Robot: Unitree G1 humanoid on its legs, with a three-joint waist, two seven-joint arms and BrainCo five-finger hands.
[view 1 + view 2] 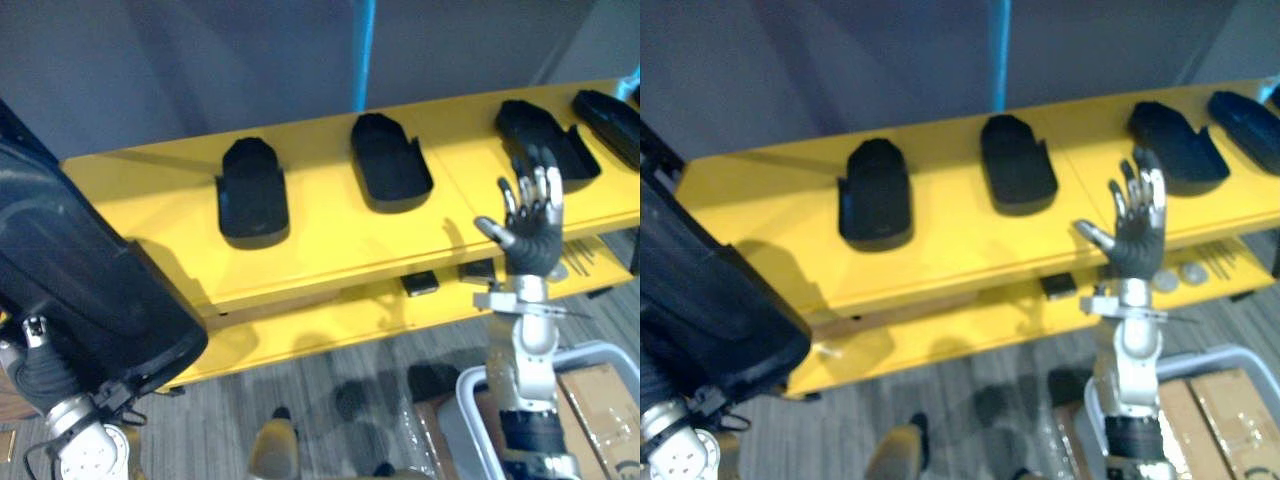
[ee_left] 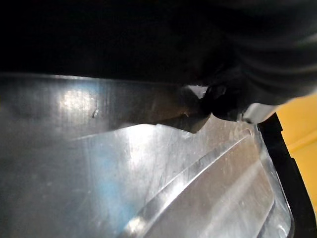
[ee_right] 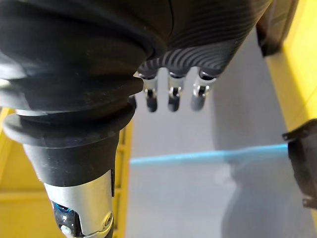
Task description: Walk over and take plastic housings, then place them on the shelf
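Several black plastic housings lie in a row on the top of the yellow shelf [image 1: 330, 240]: one at the left [image 1: 253, 190], one in the middle [image 1: 390, 160], and more at the right [image 1: 545, 140]. A larger black housing [image 1: 80, 280] is carried at the lower left, off the shelf's left end, against my left hand [image 1: 40, 375], which shows in front of its near edge. Its shiny inner face [image 2: 148, 173] shows in the left wrist view. My right hand [image 1: 530, 235] is raised in front of the shelf's right part, open, with spread fingers holding nothing.
The lower shelf board [image 1: 330, 325] carries a small dark block [image 1: 420, 283] and small round parts [image 1: 1180, 275]. A cardboard box [image 1: 600, 400] in a pale frame [image 1: 470, 395] stands on the grey floor at the lower right. A grey wall with a blue stripe [image 1: 365, 50] is behind the shelf.
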